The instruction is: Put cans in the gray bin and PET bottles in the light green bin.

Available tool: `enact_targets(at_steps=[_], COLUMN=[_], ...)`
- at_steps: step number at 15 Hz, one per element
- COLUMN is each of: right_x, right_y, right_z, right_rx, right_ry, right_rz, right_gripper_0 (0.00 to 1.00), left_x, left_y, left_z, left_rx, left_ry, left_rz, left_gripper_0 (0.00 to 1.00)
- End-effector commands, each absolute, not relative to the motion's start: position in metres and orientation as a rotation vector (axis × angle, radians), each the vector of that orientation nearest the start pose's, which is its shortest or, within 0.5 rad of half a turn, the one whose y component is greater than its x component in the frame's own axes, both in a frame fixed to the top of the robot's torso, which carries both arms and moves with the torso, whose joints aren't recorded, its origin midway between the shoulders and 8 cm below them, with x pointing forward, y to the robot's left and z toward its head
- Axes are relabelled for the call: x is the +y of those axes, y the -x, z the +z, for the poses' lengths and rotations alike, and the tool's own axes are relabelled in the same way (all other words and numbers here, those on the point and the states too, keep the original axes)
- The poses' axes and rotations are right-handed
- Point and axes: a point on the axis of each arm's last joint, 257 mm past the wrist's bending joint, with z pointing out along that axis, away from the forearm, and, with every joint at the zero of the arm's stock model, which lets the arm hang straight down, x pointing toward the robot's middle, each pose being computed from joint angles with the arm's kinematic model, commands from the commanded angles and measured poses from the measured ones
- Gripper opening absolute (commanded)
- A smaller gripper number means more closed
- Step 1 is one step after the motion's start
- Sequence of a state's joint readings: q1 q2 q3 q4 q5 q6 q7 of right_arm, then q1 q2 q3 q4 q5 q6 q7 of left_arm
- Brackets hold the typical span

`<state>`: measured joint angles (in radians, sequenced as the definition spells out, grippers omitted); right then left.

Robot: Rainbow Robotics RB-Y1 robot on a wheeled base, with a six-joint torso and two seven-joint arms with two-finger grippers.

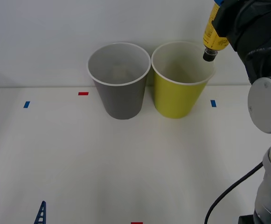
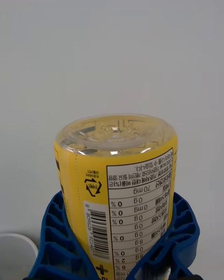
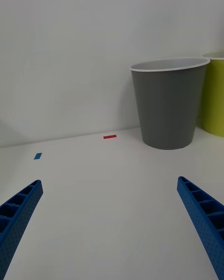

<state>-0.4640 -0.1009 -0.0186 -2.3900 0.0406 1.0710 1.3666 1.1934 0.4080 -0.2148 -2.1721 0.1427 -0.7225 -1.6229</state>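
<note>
Both bins are standing side by side; right gripper (image 2: 116,261) is clamping the PET bottle (image 1: 214,31) cap-down over the light green bin (image 1: 179,95), beside the gray bin (image 1: 121,93); left gripper (image 3: 112,224) is hanging spread.

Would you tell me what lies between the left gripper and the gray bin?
Only bare white table, with a red tape mark off to one side, separates the left gripper from the gray bin, per the left wrist view.

The right end effector (image 1: 218,18) is cut off by the front view's top edge, so its fingers' hold on the PET bottle (image 1: 213,32) is hidden there — the bottle's upper part too. In the right wrist view the bottle's (image 2: 116,191) cap end is hidden. The light green bin (image 3: 213,93) is cut by the picture's edge in the left wrist view — and the left end effector's fingers (image 3: 205,219) run off the edge.
</note>
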Motion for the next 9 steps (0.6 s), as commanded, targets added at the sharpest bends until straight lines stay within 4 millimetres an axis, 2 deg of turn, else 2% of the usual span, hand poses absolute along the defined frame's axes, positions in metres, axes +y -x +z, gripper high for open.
enact_targets(at_steps=[1, 5, 9], right_x=[-0.166, -0.149, -0.127], right_y=[-0.527, -0.558, -0.575], right_z=[0.126, 0.125, 0.111], right_rx=[1.392, 1.393, 1.398], right_ry=[0.027, 0.06, 0.107], right_rz=[0.145, 0.161, 0.169], right_gripper_0=[0.0, 0.0, 0.0], left_x=[0.263, 0.263, 0.263], left_y=[-0.201, -0.201, -0.201], left_z=[-0.187, -0.187, -0.187], left_rx=[1.468, 1.468, 1.468], left_ry=[-0.118, -0.118, -0.118], left_rz=[0.04, 0.04, 0.04], left_gripper_0=[1.0, 1.0, 1.0])
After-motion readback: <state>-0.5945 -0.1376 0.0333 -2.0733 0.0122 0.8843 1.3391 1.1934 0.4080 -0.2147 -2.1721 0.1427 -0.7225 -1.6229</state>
